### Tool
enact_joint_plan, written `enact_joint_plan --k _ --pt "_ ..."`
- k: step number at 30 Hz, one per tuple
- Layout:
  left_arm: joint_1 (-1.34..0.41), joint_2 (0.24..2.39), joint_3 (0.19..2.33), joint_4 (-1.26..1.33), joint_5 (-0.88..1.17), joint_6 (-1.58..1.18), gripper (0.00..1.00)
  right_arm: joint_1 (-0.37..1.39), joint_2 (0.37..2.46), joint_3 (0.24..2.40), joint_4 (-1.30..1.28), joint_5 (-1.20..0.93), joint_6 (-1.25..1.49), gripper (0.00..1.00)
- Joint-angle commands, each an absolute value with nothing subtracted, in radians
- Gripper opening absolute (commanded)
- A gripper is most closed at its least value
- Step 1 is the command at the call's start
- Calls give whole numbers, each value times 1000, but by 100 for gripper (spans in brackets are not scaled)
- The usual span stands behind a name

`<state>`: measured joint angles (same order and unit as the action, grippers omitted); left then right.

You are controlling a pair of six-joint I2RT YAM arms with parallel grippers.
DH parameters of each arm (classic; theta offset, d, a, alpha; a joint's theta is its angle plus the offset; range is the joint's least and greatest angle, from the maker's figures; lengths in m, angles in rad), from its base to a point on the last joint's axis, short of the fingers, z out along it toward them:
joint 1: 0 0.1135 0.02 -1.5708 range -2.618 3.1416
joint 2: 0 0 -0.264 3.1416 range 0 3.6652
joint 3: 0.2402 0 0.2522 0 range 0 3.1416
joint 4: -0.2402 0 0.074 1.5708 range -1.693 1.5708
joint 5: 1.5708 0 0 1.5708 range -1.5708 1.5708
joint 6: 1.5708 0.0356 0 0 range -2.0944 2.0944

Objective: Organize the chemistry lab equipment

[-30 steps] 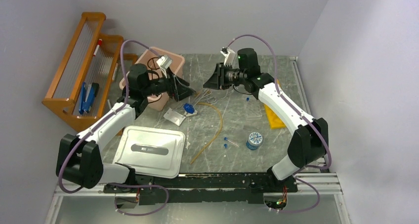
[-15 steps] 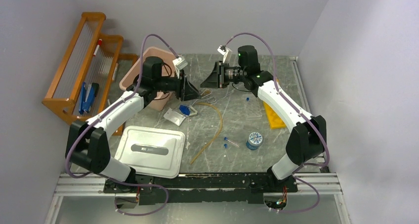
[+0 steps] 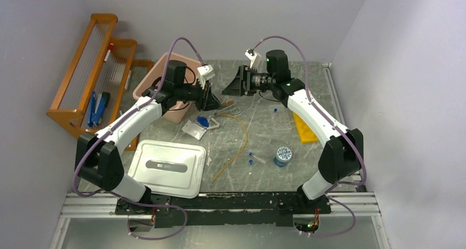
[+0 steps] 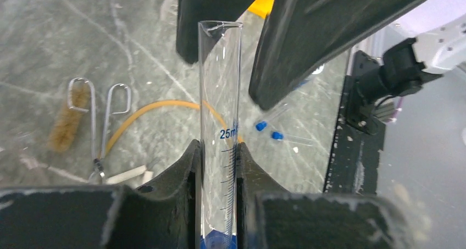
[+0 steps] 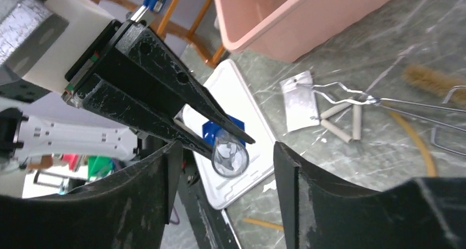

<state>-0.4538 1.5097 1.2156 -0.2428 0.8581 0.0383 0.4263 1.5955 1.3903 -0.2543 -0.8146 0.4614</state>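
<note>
A clear 25 ml graduated cylinder [image 4: 220, 95] is held tilted, mouth up, above the table between my two grippers. My left gripper [image 4: 218, 147] is shut on its marked lower part, both pads against the glass. My right gripper [image 5: 225, 150] faces it, open, its fingers [image 4: 308, 34] standing apart on either side of the cylinder's mouth [image 5: 229, 153] without touching. The cylinder's blue hexagonal foot hangs in the air under my left gripper [image 3: 213, 100]. The tan rubber tube [image 3: 236, 144], two blue-capped vials [image 4: 269, 131], the wire triangle [image 5: 340, 111] and the yellow tube rack [image 3: 304, 129] lie around.
The pink tub [image 3: 173, 89] stands just behind my left arm, and the orange wooden rack [image 3: 93, 67] at far left. A white lid [image 3: 167, 166] lies front left. A brush [image 4: 66, 120], metal tongs [image 4: 110, 117] and a small round blue-patterned pot [image 3: 283, 154] are on the table.
My left arm swung right to meet the right gripper and shut on the cylinder. The right gripper, which held the cylinder, has opened off it.
</note>
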Motion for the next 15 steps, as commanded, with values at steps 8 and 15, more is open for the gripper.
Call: enact_joint_plan --k 8,15 --pt "-324 1603 1560 -621 517 289 5 361 1463 1385 -211 -461 509 74" --pt "-195 1773 1798 -771 414 349 5 361 1463 1355 -201 -465 518 74"
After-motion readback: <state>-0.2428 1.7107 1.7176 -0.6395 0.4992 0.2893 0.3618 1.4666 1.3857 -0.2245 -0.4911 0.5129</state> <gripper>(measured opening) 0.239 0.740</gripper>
